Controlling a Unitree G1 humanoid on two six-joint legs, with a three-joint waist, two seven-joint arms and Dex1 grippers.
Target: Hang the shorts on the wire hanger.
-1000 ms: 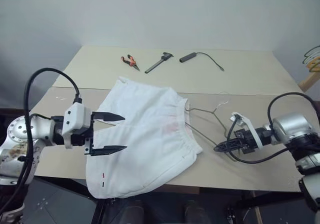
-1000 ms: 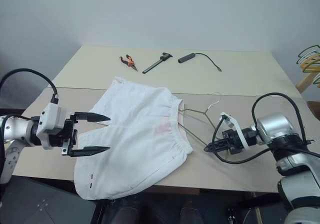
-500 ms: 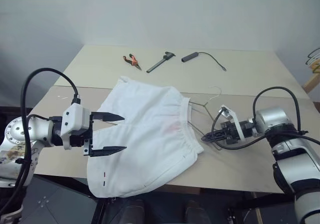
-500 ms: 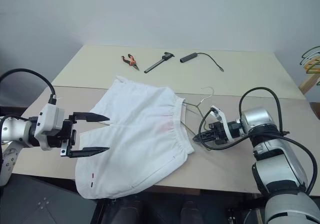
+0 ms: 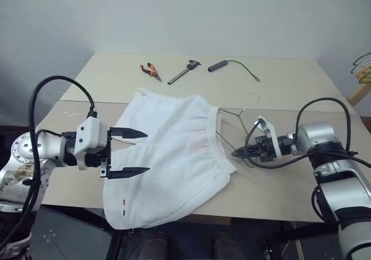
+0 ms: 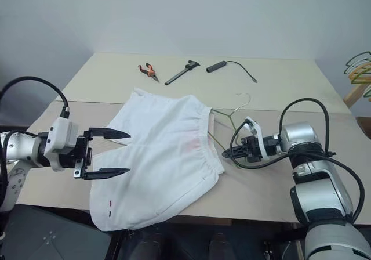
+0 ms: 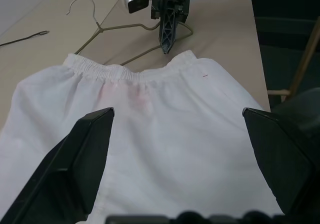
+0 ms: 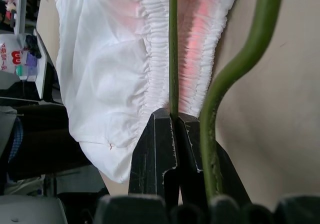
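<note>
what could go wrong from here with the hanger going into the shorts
The right gripper pinches the thin wire hanger between its fingers; the wire could twist or slip as it meets the gathered waistband. The left gripper hovers open over the shorts, holding nothing, so the hanger may just push the cloth along. One leg overhangs the table edge and could drag the shorts off.

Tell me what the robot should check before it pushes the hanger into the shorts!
1. Right gripper jaws shut on the thin green wire hanger: ok.
2. Left gripper jaws open, over the white cloth shorts: ok.
3. Shorts lying flat on the beige table: ok.
4. Hanger already inside the waistband: cannot tell.
5. Waistband held open for the hanger: not ok, nothing grips it.
</note>
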